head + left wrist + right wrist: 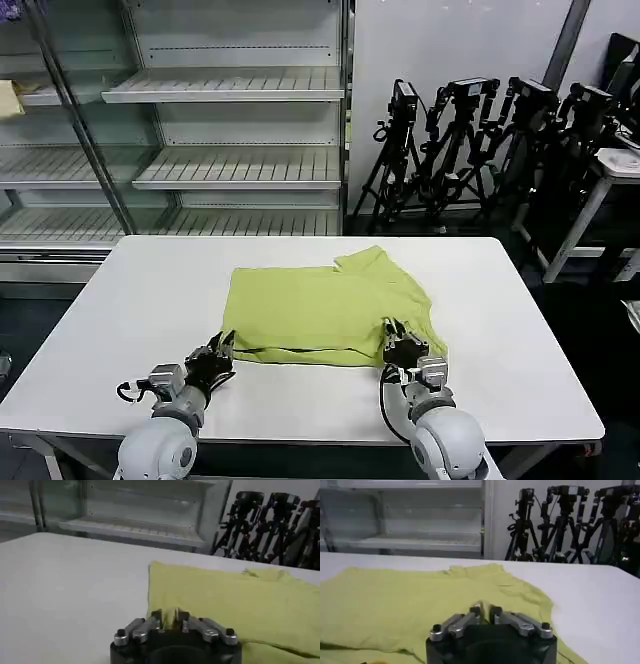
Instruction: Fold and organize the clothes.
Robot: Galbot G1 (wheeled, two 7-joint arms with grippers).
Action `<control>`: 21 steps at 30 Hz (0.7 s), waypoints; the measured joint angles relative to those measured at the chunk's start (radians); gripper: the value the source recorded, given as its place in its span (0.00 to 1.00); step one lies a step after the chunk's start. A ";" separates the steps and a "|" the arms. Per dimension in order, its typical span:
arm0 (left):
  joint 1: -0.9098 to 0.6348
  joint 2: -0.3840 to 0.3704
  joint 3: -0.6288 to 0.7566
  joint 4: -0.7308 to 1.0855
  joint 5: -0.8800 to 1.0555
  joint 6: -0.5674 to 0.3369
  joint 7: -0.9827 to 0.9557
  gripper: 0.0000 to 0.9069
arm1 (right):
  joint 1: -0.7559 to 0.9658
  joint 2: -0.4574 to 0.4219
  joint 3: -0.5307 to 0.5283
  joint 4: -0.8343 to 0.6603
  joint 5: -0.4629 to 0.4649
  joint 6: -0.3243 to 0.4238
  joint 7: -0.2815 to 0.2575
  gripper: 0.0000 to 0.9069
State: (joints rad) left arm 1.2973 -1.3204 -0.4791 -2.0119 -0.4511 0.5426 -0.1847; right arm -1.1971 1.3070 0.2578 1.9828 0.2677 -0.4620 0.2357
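T-shirt partly folded on tabletop, plain side up. Left gripper and right gripper fingers pinched narrow at its near hem, probably gripping; further folds remain.

Bare white table open left, right and behind the T-shirt. Shelving and tripods well beyond the far edge, off the tabletop.

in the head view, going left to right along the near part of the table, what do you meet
left gripper at the shirt's near left corner → lime T-shirt → right gripper on the shirt's near right edge → bare white table
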 measured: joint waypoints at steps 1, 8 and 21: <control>0.003 -0.001 0.001 -0.002 0.000 -0.001 0.000 1.00 | -0.003 -0.002 0.003 0.005 0.003 0.005 -0.001 1.00; 0.042 -0.010 0.001 -0.044 -0.006 -0.016 0.006 1.00 | -0.027 -0.014 0.019 0.044 0.015 0.026 -0.004 1.00; 0.100 -0.020 -0.024 -0.113 -0.039 -0.061 0.004 1.00 | -0.097 -0.032 0.067 0.098 0.013 0.035 0.003 1.00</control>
State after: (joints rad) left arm 1.3971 -1.3399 -0.5031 -2.1248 -0.4900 0.4814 -0.1803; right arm -1.2936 1.2755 0.3252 2.0806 0.2803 -0.4268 0.2392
